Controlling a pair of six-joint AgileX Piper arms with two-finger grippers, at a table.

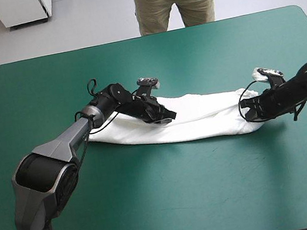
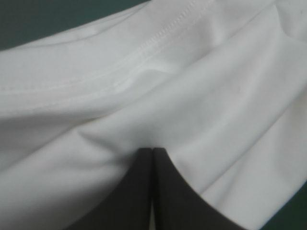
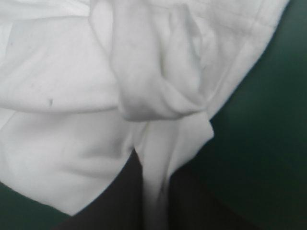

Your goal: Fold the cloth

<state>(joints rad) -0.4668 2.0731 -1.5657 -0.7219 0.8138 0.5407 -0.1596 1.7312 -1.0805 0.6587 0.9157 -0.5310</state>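
Note:
The white T-shirt (image 1: 202, 119) lies as a long folded band across the middle of the teal-green table (image 1: 175, 206). My left gripper (image 1: 167, 114) rests on the band's left part, its black fingers (image 2: 170, 191) shut on nothing, and a stitched hem runs ahead of them. My right gripper (image 1: 247, 111) sits at the band's right end. There a strip of the T-shirt (image 3: 153, 96) is pinched between its black fingers (image 3: 120, 201), with a bunched fold just ahead of them.
Bare teal-green cover (image 3: 259, 143) shows beside the cloth's right end, and broad open cover lies along the table's near edge and far edge (image 1: 145, 36).

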